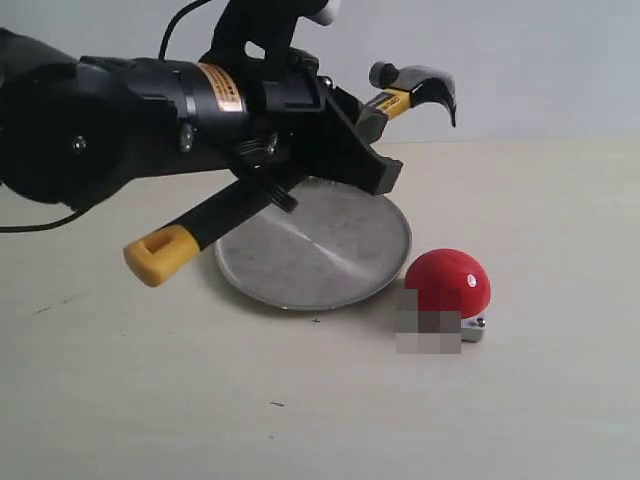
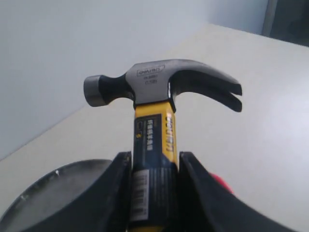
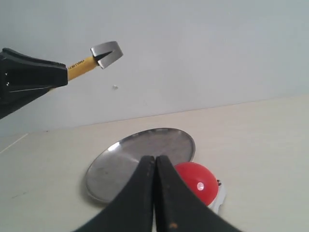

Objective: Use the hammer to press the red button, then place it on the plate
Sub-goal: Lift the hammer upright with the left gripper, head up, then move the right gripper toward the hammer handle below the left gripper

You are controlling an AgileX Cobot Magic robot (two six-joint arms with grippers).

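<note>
My left gripper (image 1: 375, 150) is shut on the hammer (image 1: 415, 90) and holds it in the air above the plate (image 1: 330, 255). The dark head points up and right, and the yellow handle end (image 1: 160, 255) hangs down to the left. In the left wrist view the black fingers (image 2: 118, 193) clamp the handle just below the hammer head (image 2: 159, 84). The red button (image 1: 447, 283) sits on the table right of the plate, apart from the hammer. My right gripper (image 3: 155, 159) is shut on nothing, in front of the plate (image 3: 125, 157) and the red button (image 3: 195, 181).
The pale table (image 1: 300, 400) runs back to a plain light wall (image 1: 540, 60). The left arm's thick black body (image 1: 90, 125) fills the upper left of the exterior view. A black cable (image 1: 30, 225) trails off at the left edge.
</note>
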